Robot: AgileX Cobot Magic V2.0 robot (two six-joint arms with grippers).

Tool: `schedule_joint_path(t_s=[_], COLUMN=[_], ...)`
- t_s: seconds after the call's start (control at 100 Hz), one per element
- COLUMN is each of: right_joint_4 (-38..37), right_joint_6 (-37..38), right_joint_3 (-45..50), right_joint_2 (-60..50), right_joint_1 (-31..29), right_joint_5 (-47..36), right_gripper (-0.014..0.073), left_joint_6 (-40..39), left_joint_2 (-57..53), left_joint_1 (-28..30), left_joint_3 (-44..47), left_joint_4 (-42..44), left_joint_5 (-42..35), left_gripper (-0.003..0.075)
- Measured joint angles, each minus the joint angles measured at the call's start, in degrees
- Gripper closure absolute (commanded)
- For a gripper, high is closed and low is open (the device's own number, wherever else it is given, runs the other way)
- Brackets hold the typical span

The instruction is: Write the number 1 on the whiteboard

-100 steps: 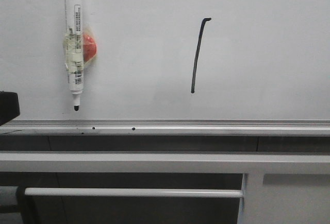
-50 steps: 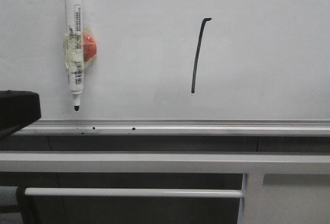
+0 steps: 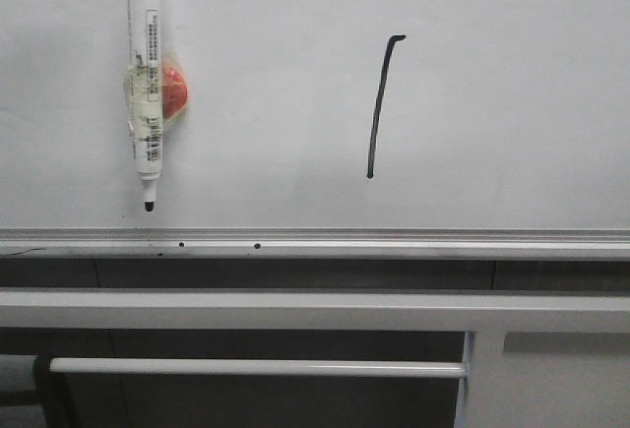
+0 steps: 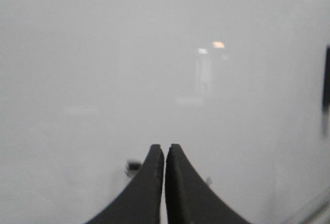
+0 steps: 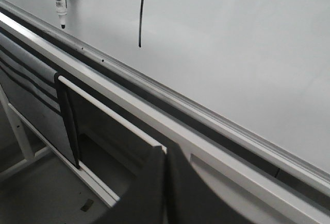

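The whiteboard (image 3: 492, 103) fills the front view, with its silver rail (image 3: 394, 243) below. The number 1 (image 3: 379, 108) is a thin black slanted stroke with a small hook at its top, near the board's middle; it also shows in the right wrist view (image 5: 141, 13). A white marker (image 3: 146, 84) hangs tip down on a red magnet (image 3: 173, 91) at the left, also in the right wrist view (image 5: 59, 0). My left gripper (image 4: 165, 149) is shut and empty, close to the blurred white board. My right gripper (image 5: 166, 152) is shut and empty, below the rail. Neither gripper shows in the front view.
Grey horizontal frame bars (image 3: 295, 310) and a thin white bar (image 3: 256, 367) run under the rail. Small black dots (image 3: 257, 246) mark the rail. A dark strap (image 5: 69, 126) hangs from the thin bar in the right wrist view.
A dark shape at the front view's lower left edge, bigger half a second ago, has left the view. The marker and the stroke have not moved.
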Motion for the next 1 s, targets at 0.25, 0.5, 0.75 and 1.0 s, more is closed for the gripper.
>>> schedule_joint_path(t_s=[0.25, 0.5, 0.75, 1.0], right_joint_4=[0.0, 0.0, 0.0, 0.1], right_joint_6=[0.0, 0.0, 0.0, 0.0], right_joint_3=[0.0, 0.0, 0.0, 0.0], right_joint_2=[0.0, 0.0, -0.1, -0.1], right_joint_1=[0.0, 0.0, 0.0, 0.0], right_joint_5=[0.0, 0.0, 0.0, 0.0], right_gripper=[0.0657, 0.0657, 0.0657, 0.0657], left_joint_6=[0.3, 0.3, 0.3, 0.3], left_joint_2=[-26.0, -45.7, -47.2, -47.2], left_joint_1=[19.4, 37.4, 50.0, 56.3], left_joint_3=[0.0, 0.2, 2.0, 3.1], left_joint_4=[12.0, 10.0, 8.7, 7.1], left_joint_5=[20.7, 45.6, 59.3, 67.2], left_gripper=[0.0741, 0.0741, 0.0741, 0.0741])
